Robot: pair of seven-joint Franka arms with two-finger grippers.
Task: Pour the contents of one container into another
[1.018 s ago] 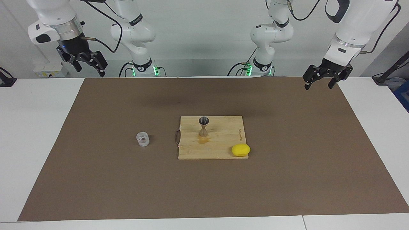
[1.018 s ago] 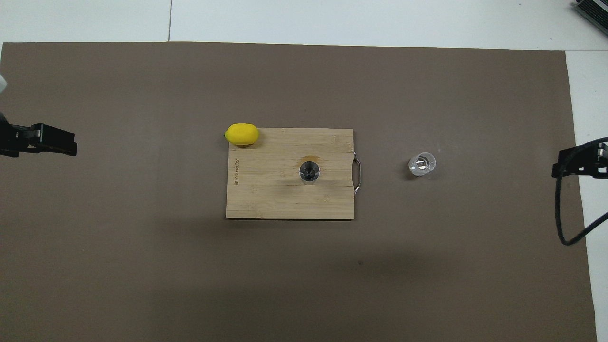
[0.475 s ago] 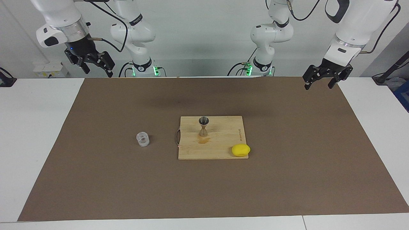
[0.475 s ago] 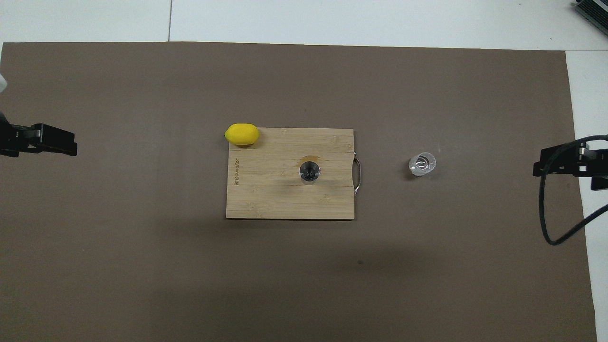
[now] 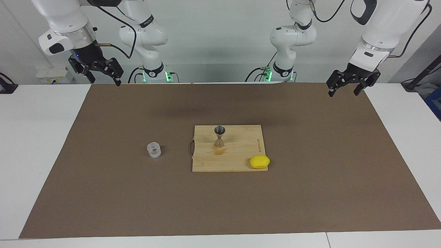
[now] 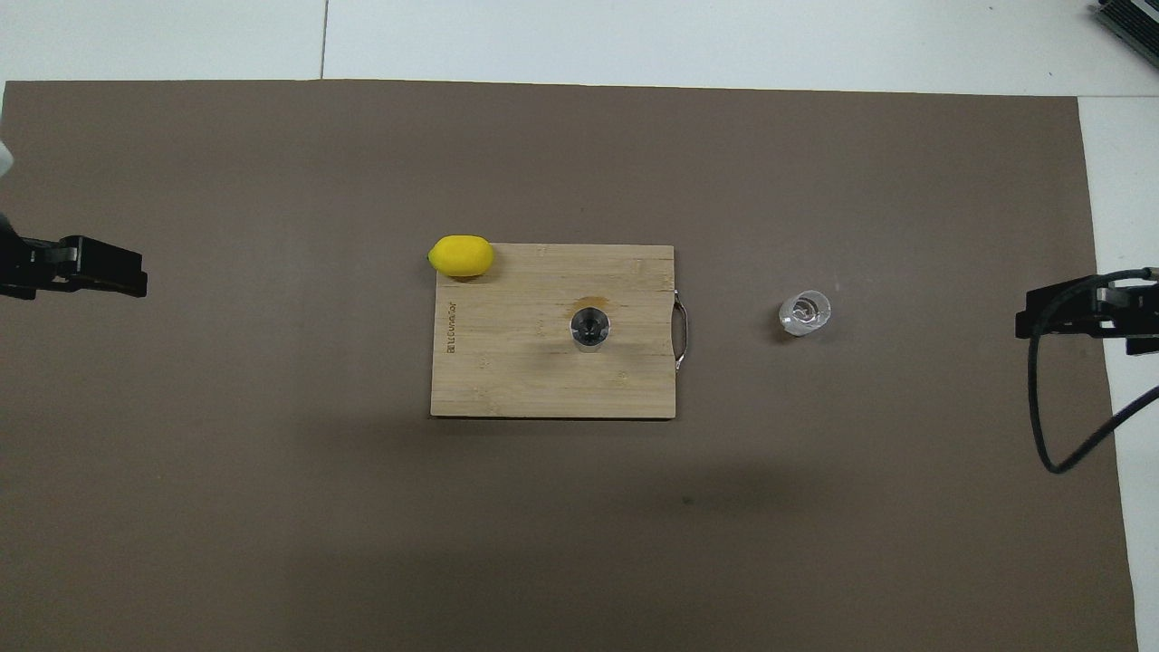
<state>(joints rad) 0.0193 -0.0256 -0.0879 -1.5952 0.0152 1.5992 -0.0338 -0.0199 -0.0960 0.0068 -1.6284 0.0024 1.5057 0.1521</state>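
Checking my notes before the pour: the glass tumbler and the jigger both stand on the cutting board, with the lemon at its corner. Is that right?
Not quite. Only the jigger stands on the cutting board; the glass tumbler stands on the brown mat beside it, toward the right arm's end, as the facing view shows. The lemon is at the board's corner.

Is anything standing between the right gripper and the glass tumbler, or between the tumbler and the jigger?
Nothing visible. The right gripper hangs open over the mat's edge, with bare mat down to the glass tumbler. Between the tumbler and the jigger lies only mat and the cutting board; the lemon sits off that line.
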